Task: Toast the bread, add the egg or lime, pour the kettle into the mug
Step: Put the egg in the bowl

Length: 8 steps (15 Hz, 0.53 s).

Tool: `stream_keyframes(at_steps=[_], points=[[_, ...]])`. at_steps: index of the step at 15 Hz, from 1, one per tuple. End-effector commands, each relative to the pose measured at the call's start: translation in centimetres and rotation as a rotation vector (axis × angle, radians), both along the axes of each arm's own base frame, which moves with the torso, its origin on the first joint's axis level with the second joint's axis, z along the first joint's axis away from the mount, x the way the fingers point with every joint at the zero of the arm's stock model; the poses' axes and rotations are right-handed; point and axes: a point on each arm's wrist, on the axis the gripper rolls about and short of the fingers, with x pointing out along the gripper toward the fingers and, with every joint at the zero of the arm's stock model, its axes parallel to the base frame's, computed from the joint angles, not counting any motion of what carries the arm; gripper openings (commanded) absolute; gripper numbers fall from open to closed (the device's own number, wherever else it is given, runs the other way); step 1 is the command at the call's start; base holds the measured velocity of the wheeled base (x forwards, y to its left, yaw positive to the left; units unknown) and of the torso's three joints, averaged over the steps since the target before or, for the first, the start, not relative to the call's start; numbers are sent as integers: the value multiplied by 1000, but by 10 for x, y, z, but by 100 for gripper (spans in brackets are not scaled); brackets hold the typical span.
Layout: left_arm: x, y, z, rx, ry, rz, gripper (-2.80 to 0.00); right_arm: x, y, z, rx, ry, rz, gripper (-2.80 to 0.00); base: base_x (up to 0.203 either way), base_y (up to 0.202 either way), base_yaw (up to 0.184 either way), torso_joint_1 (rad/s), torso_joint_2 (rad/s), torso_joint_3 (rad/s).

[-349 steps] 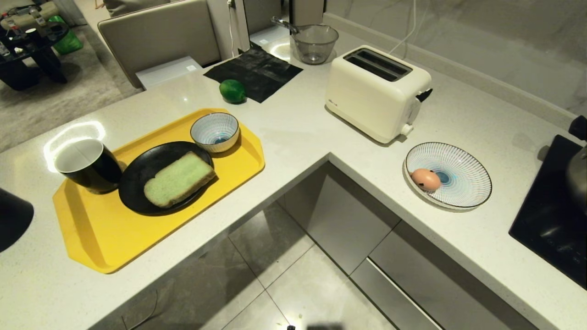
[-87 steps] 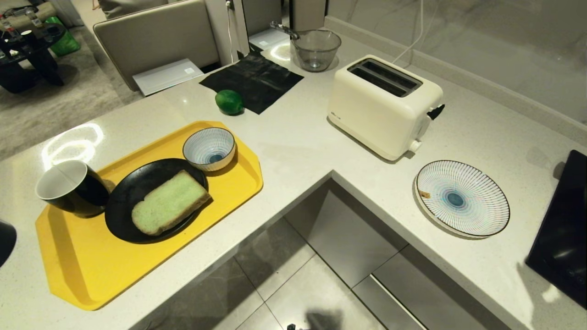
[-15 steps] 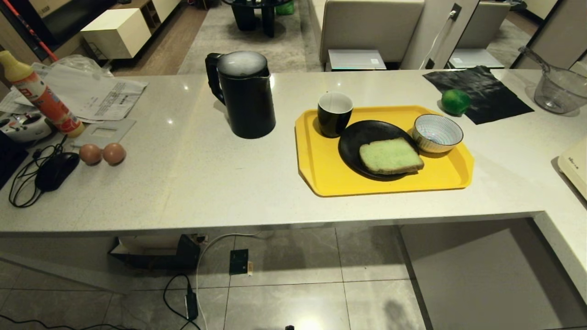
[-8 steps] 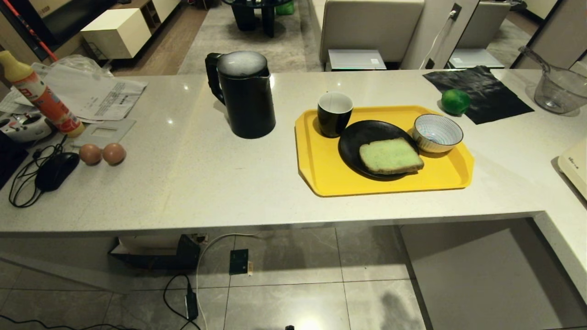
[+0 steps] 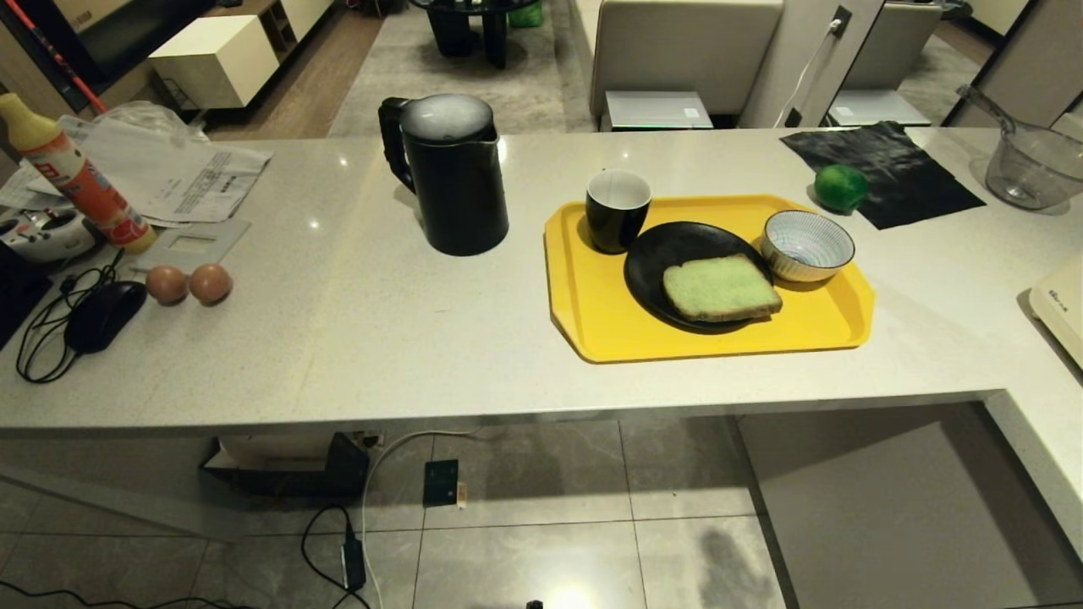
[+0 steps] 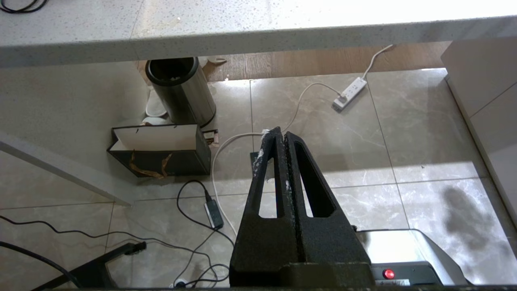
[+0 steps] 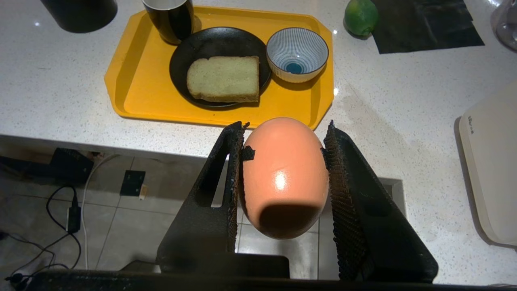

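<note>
One white speckled table (image 5: 406,338), L-shaped, carrying nearly everything. One yellow tray (image 5: 592,313) right of centre, holding one black plate (image 5: 656,254), one striped bowl (image 5: 805,245) and one mug (image 5: 618,210). One black kettle (image 5: 453,173) upright on the table, just left of the tray. One slice of bread (image 5: 720,288) flat on the plate, green face up. One black mat (image 5: 888,169) at the far right, with one lime (image 5: 840,187) touching its near edge, beside the tray's far corner. One clear jug (image 5: 1032,165) past the mat. One orange bottle (image 5: 72,173) at the far left, by some papers. Three eggs in all: two loose eggs (image 5: 188,284) side by side on the table at the left, and one egg (image 7: 282,178) clamped between the jaws of the right gripper (image 7: 284,178), held out in front of the table edge, short of the tray. Left gripper (image 6: 280,139) low over the tiled floor (image 6: 404,141), jaws pressed together, empty.
</note>
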Motion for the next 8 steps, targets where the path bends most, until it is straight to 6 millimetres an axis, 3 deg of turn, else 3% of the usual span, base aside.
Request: stream_keyframes(at_steps=[1, 3, 8], points=[[0, 0, 0, 0, 0, 1, -280, 4, 0, -1, -3, 16, 3, -280, 0, 0, 0, 0, 0, 0], [0, 0, 0, 0, 0, 1, -280, 5, 0, -1, -3, 16, 3, -280, 75, 0, 2, -6, -1, 3], [0, 0, 0, -2, 0, 1, -280, 4, 0, -1, -7, 12, 5, -280, 193, 0, 1, 3, 4, 2]])
